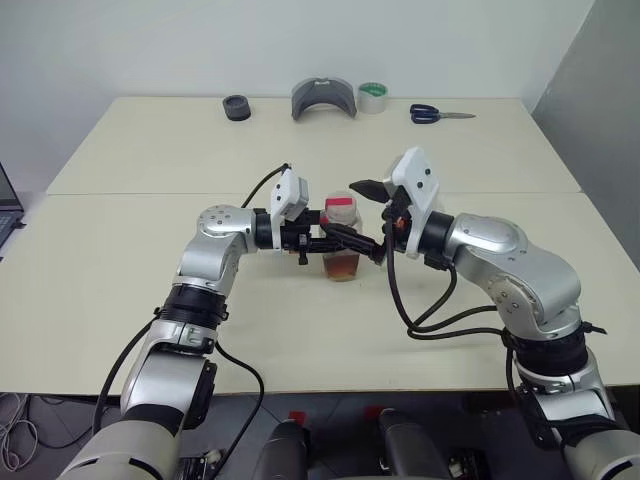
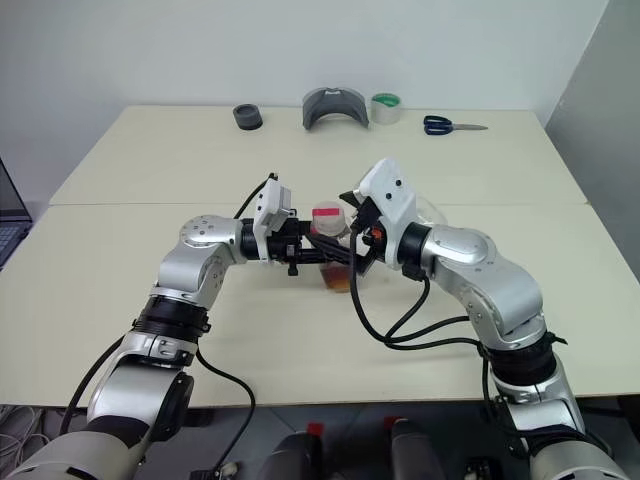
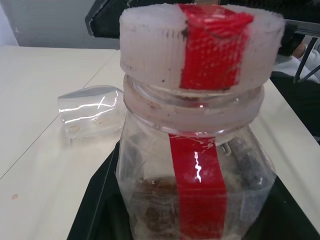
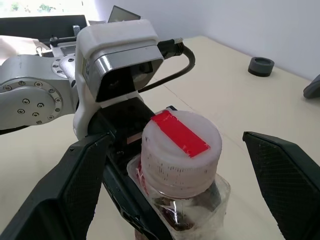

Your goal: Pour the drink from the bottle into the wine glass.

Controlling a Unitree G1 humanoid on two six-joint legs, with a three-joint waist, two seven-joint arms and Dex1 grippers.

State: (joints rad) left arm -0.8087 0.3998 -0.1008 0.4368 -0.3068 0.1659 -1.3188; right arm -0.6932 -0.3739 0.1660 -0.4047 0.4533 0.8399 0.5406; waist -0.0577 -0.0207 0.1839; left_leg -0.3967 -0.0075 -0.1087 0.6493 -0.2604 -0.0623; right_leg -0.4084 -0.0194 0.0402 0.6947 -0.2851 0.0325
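Observation:
The bottle (image 1: 342, 255), clear plastic with a pale cap (image 4: 181, 144) and a red strip over it, stands at mid-table. The reddish-brown drink (image 1: 342, 267) fills its lower part. My left gripper (image 1: 350, 238) comes in from the left and is shut on the bottle's body. My right gripper (image 4: 180, 165) is open, one finger on each side of the cap, neither touching it. A clear rounded glass bowl, the wine glass (image 3: 90, 112), shows just beyond the bottle, on its right. My right hand mostly hides it in the head views.
Along the table's far edge lie a black round piece (image 1: 237, 107), a grey curved part (image 1: 323, 99), a green tape roll (image 1: 373, 97) and blue-handled scissors (image 1: 435, 114). A laptop corner (image 1: 8, 205) shows at the far left. A seam crosses the tabletop (image 1: 130, 194).

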